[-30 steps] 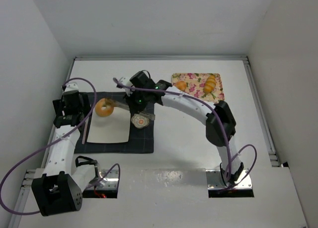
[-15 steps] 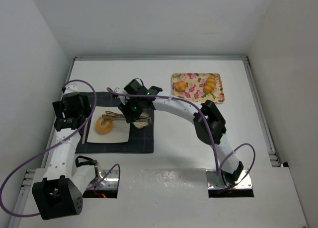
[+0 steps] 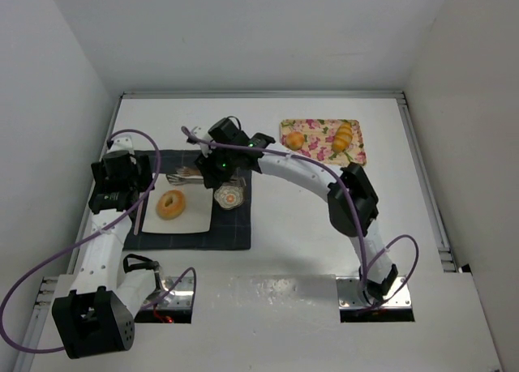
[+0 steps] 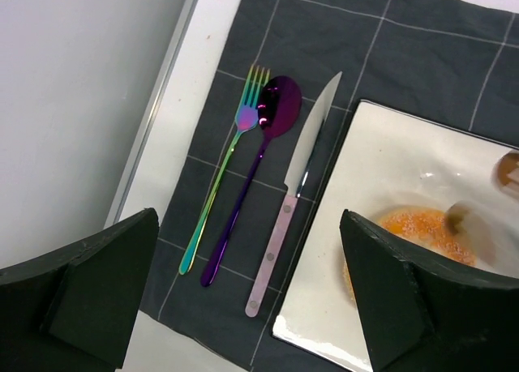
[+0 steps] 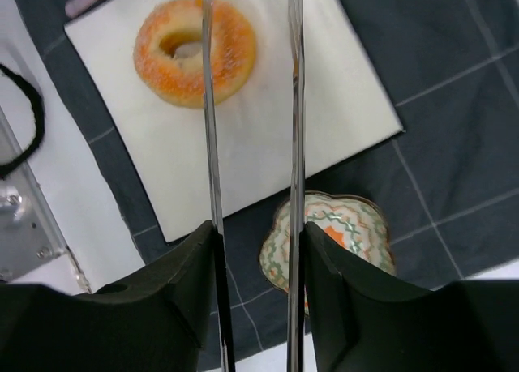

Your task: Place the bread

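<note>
The ring-shaped bagel [image 3: 171, 204] [image 5: 195, 50] [image 4: 413, 230] lies flat on the white square plate [image 3: 190, 223] [image 5: 268, 145], free of any grip. My right gripper [image 3: 212, 171] [image 5: 253, 234] is shut on a pair of long metal tongs [image 3: 182, 176] [image 5: 208, 104]. The tongs' blades stand apart above the plate with nothing between them, their tips just past the bagel. My left gripper [image 3: 130, 186] [image 4: 251, 283] hangs open over the plate's left edge, empty. The round bun [image 3: 296, 139] and the ridged roll [image 3: 345, 137] rest on the floral tray [image 3: 321, 131].
A dark checked placemat [image 3: 231, 226] lies under the plate. A small scalloped dish [image 3: 229, 197] [image 5: 336, 234] sits on it right of the plate. A fork [image 4: 227, 169], spoon [image 4: 259, 161] and knife [image 4: 296, 194] lie left of the plate.
The bagel came down from the plate's far edge onto the plate. The tongs have spread, let it go, and drawn back toward the far side.
</note>
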### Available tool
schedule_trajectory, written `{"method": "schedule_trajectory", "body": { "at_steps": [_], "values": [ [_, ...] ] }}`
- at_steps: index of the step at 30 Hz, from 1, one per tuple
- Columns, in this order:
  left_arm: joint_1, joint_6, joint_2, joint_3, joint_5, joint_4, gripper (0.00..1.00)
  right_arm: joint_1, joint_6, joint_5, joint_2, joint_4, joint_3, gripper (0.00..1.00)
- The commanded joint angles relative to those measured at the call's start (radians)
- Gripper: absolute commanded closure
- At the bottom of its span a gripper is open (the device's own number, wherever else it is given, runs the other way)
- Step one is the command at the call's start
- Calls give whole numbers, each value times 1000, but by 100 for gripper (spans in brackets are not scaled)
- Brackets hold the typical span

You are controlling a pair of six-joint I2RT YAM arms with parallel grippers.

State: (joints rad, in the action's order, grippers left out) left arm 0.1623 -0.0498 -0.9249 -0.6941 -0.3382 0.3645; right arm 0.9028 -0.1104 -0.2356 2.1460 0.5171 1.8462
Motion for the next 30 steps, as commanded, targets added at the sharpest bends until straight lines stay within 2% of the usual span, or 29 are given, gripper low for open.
{"method": "schedule_trajectory", "body": {
  "at_steps": [1,7,10,14,15,19,30],
  "values": [
    [-7,21,11,-27,42,-30,0,-60,-93,28,-141,-83,-33,56],
    [-7,41,1,-36,99,-39,0,-217,-163,108,-317,-88,-197,56],
    [-7,62,-8,-45,145,-39,0,-317,-155,194,-408,-72,-306,55],
    [-7,74,-26,-54,182,-48,0,-444,-124,232,-518,-72,-473,53],
    [-7,83,-35,-54,191,-48,0,-465,-101,286,-534,-69,-508,53],
    [-7,93,-48,-54,200,-70,0,-521,-86,312,-551,-43,-579,50],
    [-7,102,-66,-64,219,-79,0,-529,-138,374,-528,-19,-671,48]
  ]
}}
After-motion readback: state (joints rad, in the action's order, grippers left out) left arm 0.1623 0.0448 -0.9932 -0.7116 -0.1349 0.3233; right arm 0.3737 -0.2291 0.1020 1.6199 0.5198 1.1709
